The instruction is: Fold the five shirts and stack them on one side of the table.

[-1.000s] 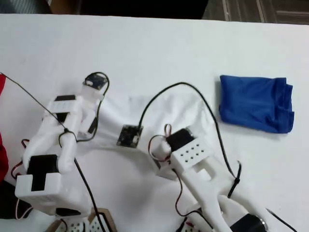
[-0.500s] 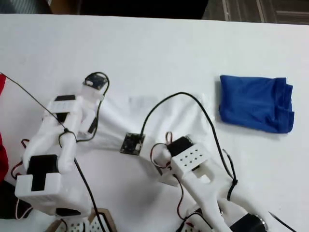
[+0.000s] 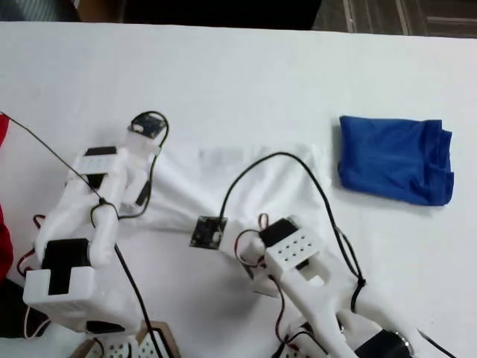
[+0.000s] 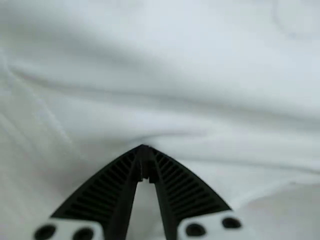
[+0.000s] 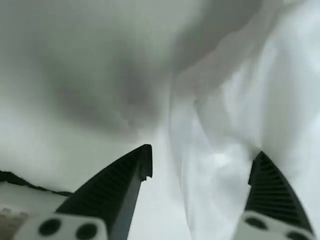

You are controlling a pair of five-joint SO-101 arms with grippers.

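At mid-table the white shirt (image 3: pixel 253 175) is pinched at its left edge by the left gripper (image 4: pixel 145 155); the right gripper (image 5: pixel 202 156) is held spread, and only one layer should be caught.

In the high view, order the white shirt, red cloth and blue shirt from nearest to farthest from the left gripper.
1. White shirt: pinched in the left gripper.
2. Red cloth: table's left edge.
3. Blue shirt: folded, far right.

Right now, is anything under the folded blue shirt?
Only the white table shows around the blue shirt; no other fabric peeks out at its edges. Anything lying fully beneath it is covered.
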